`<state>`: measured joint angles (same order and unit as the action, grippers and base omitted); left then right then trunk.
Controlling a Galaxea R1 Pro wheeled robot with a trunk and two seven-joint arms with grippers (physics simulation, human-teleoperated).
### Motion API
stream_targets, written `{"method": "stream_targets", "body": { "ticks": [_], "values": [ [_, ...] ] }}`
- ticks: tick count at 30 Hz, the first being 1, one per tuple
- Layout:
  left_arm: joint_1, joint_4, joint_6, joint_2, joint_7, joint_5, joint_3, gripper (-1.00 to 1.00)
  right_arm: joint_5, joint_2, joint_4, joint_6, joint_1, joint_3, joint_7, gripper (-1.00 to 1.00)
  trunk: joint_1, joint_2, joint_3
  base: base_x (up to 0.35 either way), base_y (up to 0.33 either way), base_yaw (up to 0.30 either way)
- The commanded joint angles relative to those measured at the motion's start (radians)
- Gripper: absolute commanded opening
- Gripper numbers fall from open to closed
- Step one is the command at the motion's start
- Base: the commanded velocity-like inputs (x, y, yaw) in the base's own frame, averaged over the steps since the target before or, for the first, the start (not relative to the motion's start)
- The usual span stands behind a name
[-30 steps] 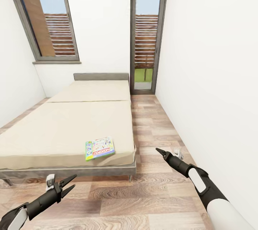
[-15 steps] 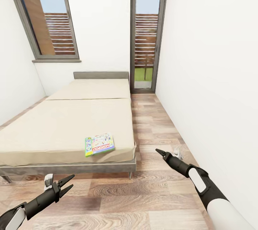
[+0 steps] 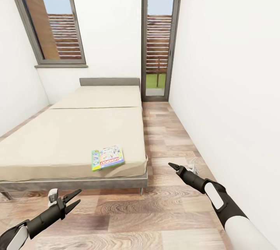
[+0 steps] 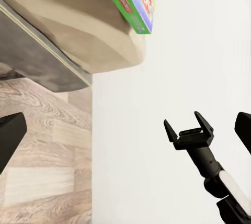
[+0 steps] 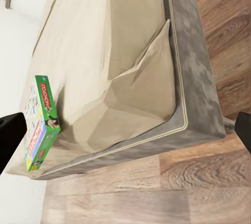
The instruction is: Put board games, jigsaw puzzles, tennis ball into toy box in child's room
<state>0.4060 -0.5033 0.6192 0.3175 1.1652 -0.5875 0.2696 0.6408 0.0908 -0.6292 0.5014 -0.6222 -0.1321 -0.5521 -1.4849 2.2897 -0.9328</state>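
Nearest in the head view, the left tool (image 3: 73,198) hangs low over the wood-grain plank floor (image 3: 128,219), its two dark pointed fingers spread apart and holding nothing. The right tool (image 3: 173,166) reaches forward over the floor beside the white wall (image 3: 229,86); in the left wrist view it (image 4: 188,127) shows its two short black prongs parted around an empty gap, so it is released as well. Both arms are matte black near the tools with glossy white shells further back.

Just beyond the tools stands the bed (image 3: 70,141): a wide, flat cream mattress of soft, slightly creased fabric on a grey frame with thin legs. In the right wrist view the mattress cover bunches into folds at the near corner of the bed (image 5: 130,77).

One board game (image 3: 107,158) lies flat on the mattress near the foot edge, toward the bed's right corner. It is a thin rectangular printed box with a green border and a red banner; its long axis runs roughly across the bed, turned slightly askew. The right wrist view shows its (image 5: 41,124) green side edge.

A seam crosses the mattress further back, then comes the grey padded headboard (image 3: 109,81). Behind it are a slanted window (image 3: 50,20) and a tall glazed door (image 3: 158,36) with wooden slats outside.
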Motion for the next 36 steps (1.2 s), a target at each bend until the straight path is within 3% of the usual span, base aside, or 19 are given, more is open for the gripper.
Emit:
{"method": "stream_targets", "body": {
  "ticks": [1, 14, 22, 36],
  "values": [
    [0.000, 0.000, 0.009, 0.001, 0.004, -0.003, 0.001, 1.00, 0.006, 0.000, 0.000, 0.008, -0.001, -0.003, -0.001, 1.00, 0.000, 0.000, -0.001, 0.188, 0.000, 0.000],
    [0.000, 0.000, 0.011, 0.007, 0.016, -0.003, 0.002, 1.00, 0.004, -0.002, 0.000, 0.003, -0.001, -0.003, 0.000, 1.00, 0.000, 0.000, -0.001, 0.139, 0.000, 0.000],
    [0.000, 0.000, 0.011, 0.024, 0.016, -0.004, 0.004, 1.00, 0.000, -0.003, 0.000, 0.002, -0.001, -0.003, 0.000, 1.00, 0.000, 0.000, -0.001, 0.170, 0.000, 0.000],
    [0.000, 0.000, 0.011, 0.026, 0.016, -0.003, 0.045, 1.00, -0.002, -0.003, 0.000, 0.002, 0.000, -0.003, 0.000, 1.00, 0.000, 0.000, -0.001, 0.111, 0.019, 0.000]
  ]
}}
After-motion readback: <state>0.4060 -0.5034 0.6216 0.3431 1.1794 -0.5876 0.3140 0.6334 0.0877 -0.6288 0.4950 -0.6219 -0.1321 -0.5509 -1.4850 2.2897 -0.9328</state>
